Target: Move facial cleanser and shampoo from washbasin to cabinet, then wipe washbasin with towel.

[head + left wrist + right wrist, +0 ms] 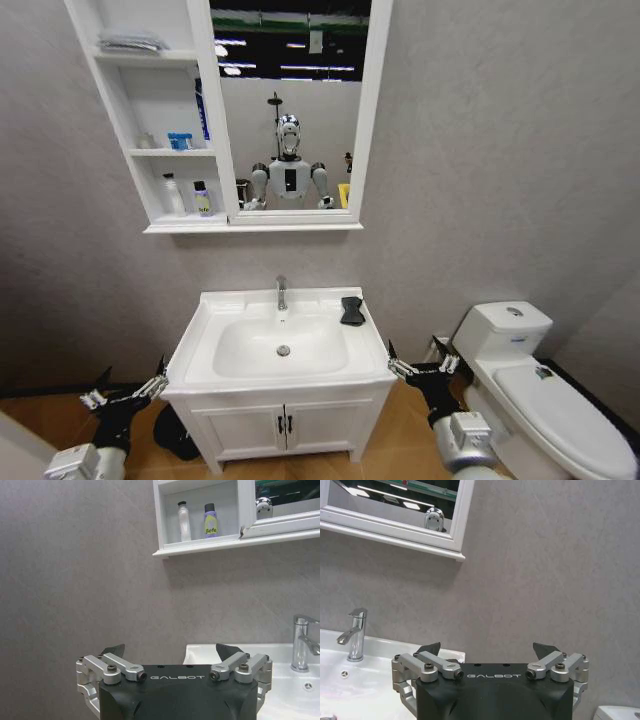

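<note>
Washbasin (200,352): one, white, set on a two-door vanity (283,425); one chrome tap (281,292) at the back rim, one chrome drain (283,350) at the bowl centre; no bottles seen on the rim. Towel (352,310): one, dark, bunched on the back right corner of the rim, just right of the tap, apart from both grippers. Cabinet (120,130): one, on the wall above the basin, three shelf compartments beside a tall mirror (290,100); lowest compartment holding two bottles, one white bottle (184,522) and one purple-and-yellow bottle (211,521), upright and side by side; likely the cleanser and shampoo, labels too small to confirm; middle compartment holding a few small items, not identifiable; top compartment holding a folded light item.

Step in hand, by judgement: transfer part apparently complete; wiping part not yet begun, towel untouched.

Left gripper (122,389): low, beside the front left corner of the vanity, fingers spread wide, nothing held. Right gripper (419,368): low, beside the front right corner, between vanity and toilet (545,390), fingers likewise spread wide, nothing held.

Next move, by judgement: right gripper nearer the towel; requires raising above the rim, reaching to the back corner, closing on the cloth from above; clearance from the tap to be kept.
</note>
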`<state>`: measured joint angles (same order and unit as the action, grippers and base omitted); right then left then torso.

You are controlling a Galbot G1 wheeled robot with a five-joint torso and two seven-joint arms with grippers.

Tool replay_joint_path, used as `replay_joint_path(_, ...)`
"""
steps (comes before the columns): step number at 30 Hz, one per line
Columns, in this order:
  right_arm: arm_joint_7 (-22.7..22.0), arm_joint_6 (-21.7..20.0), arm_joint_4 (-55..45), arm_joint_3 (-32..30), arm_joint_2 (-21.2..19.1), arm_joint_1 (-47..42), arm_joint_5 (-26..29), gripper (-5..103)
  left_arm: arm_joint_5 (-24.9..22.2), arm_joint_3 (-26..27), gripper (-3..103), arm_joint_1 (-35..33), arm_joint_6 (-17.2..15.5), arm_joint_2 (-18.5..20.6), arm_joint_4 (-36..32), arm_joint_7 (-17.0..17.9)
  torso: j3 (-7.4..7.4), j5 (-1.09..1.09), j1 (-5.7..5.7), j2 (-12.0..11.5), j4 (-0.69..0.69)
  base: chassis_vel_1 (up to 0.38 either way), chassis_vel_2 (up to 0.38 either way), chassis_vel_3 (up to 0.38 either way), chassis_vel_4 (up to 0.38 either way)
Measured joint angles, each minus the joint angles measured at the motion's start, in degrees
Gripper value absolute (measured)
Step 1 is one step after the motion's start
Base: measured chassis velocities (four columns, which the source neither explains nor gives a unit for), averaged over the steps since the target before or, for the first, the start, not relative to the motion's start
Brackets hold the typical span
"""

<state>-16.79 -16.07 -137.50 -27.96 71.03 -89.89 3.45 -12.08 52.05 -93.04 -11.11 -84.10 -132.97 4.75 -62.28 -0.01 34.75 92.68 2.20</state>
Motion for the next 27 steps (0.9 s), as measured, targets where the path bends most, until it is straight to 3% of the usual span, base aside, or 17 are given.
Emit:
replay_joint_path(4, 0.07, 0.22, 0.45, 0.35, 0.35, 0.08, -0.21, 100, 0.00, 0.00, 100, -0.01, 0.00, 0.00, 0.00, 0.00, 0.00, -0.02, 0.00, 0.01, 0.00, 0.325, -0.432, -0.313, 0.436)
replay_joint_path(5, 0.09, 0.24, 0.55, 0.42, 0.37, 0.15, -0.22, 100, 0.00, 0.00, 100, -0.01, 0.00, 0.00, -0.01, 0.00, -0.01, 0.08, 0.00, 0.00, 0.00, 0.316, -0.452, -0.330, 0.445)
replay_joint_path(8, 0.22, 0.27, 0.72, 0.50, 0.36, 0.21, -0.23, 100, 0.00, 0.00, 100, -0.01, 0.00, 0.00, 0.00, 0.00, 0.01, -0.02, -0.02, 0.01, 0.01, 0.312, -0.431, -0.301, 0.410)
replay_joint_path(15, 0.86, 0.40, 1.17, 0.95, 0.33, 0.32, -0.24, 100, 0.00, 0.00, 100, 0.00, 0.01, 0.00, -0.01, 0.00, -0.01, 0.07, 0.00, 0.00, 0.00, 0.311, -0.399, -0.294, 0.393)
replay_joint_path(16, 1.15, 0.85, 1.21, 0.96, 0.34, 0.26, -0.24, 100, 0.00, -0.01, 100, 0.00, 0.01, 0.00, 0.00, 0.00, -0.01, -0.06, 0.02, 0.00, 0.01, 0.281, -0.423, -0.286, 0.401)
replay_joint_path(18, 1.92, 1.73, 1.36, 0.96, 0.34, 0.13, -0.29, 100, 0.00, 0.01, 100, 0.00, 0.00, 0.00, 0.00, 0.01, -0.01, 0.01, 0.02, 0.00, -0.01, 0.302, -0.407, -0.286, 0.398)
replay_joint_path(27, 3.14, 3.89, 1.59, 0.77, 0.47, -0.34, -1.08, 100, 0.00, 0.01, 100, -0.02, -0.01, -0.01, 0.00, 0.02, 0.01, 0.02, -0.04, 0.03, 0.00, 0.226, -0.191, -0.252, 0.267)
